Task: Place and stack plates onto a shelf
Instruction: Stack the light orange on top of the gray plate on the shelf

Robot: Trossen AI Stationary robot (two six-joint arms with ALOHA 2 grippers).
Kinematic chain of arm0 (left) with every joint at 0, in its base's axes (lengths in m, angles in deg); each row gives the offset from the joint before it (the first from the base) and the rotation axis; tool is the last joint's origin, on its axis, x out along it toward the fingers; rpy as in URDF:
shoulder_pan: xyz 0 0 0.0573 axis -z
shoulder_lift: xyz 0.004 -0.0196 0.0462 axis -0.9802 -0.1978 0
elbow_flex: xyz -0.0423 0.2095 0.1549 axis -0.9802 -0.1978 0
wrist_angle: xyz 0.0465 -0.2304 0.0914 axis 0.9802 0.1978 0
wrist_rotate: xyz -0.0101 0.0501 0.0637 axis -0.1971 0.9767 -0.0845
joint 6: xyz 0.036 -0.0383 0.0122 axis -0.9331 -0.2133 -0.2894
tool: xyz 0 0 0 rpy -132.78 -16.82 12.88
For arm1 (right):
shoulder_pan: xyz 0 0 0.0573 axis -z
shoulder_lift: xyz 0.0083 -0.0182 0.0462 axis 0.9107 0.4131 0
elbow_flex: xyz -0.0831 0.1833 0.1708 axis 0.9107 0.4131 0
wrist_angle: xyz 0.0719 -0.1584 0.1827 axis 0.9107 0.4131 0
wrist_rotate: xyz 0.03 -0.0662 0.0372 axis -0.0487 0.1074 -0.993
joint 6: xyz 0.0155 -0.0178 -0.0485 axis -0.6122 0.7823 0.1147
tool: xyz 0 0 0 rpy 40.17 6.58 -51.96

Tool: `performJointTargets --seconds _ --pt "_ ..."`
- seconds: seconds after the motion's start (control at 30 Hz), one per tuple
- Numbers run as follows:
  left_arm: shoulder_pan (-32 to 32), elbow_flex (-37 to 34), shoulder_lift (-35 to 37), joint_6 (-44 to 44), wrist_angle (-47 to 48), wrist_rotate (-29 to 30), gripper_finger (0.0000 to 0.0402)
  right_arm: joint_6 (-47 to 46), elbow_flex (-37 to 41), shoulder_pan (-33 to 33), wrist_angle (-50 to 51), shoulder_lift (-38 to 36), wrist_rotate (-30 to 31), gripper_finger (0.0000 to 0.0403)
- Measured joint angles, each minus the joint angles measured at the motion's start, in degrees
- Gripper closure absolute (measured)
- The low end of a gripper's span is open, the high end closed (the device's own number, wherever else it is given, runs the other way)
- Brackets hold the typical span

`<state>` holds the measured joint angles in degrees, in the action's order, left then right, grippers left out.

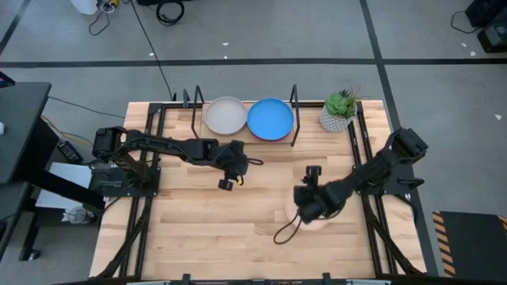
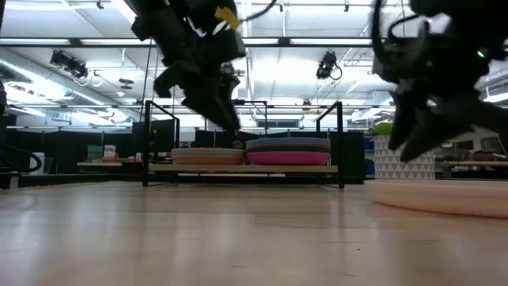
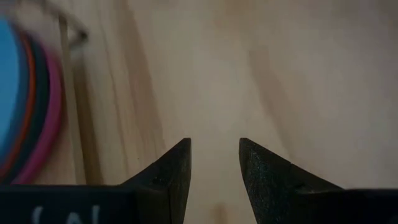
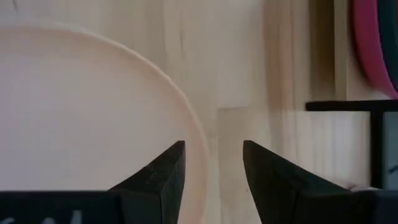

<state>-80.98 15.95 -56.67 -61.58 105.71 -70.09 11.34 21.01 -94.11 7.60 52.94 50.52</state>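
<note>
Two stacks of plates sit on the shelf point(image 1: 245, 136) at the table's far edge. The left stack point(image 1: 226, 115) has a pale cream plate on top, the right stack point(image 1: 270, 119) a bright blue one. In the low view the right stack point(image 2: 288, 151) shows teal and magenta layers. A peach plate point(image 1: 319, 220) lies flat on the table, right of centre. My right gripper point(image 4: 213, 165) hovers open over the peach plate's rim point(image 4: 198, 140), one finger on each side of it. My left gripper point(image 3: 214, 162) is open above bare wood just in front of the shelf.
A small potted green plant point(image 1: 340, 111) stands at the shelf's right end. Black rails point(image 1: 150, 198) run along the table's left and right sides. Bare tabletop point(image 1: 222, 229) stretches across the near half. A black upright end frame point(image 4: 348, 107) of the shelf shows beyond the right gripper.
</note>
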Motion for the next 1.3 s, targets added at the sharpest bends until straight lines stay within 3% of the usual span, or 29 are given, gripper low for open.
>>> performJointTargets --seconds 0.2,0.43,0.6,0.83,0.93,1.13,1.3 --pt "2.62 0.09 -4.44 -3.69 -13.64 -4.49 0.0260 -1.82 0.25 0.05 1.62 -8.46 -3.93 0.0235" --pt "5.70 0.90 -11.91 -5.12 -29.96 -4.57 0.0260 -10.04 7.85 -3.44 -3.39 -15.29 -1.10 0.0235" --pt "6.98 5.95 -16.80 -3.81 -29.12 -7.76 0.0260 -12.28 12.00 -4.07 -9.18 -16.01 -1.25 0.0235" --pt "9.83 11.40 -20.92 -8.07 -25.13 -8.16 0.0260 -9.31 13.52 -4.92 -10.68 -14.66 -13.17 0.0235" --pt "10.79 11.47 -20.98 -9.69 -21.78 -5.38 0.0260 -7.96 13.53 -7.69 -11.86 -14.58 -17.52 0.0235" --pt "10.53 11.30 -20.55 -8.25 -16.58 -0.05 0.0260 -6.56 13.50 -14.08 -12.00 -14.64 -17.57 0.0235" --pt "8.89 10.57 -16.90 -6.43 -10.61 -0.05 0.0260 -5.84 13.50 -18.19 -13.35 -12.18 -16.56 0.0226"
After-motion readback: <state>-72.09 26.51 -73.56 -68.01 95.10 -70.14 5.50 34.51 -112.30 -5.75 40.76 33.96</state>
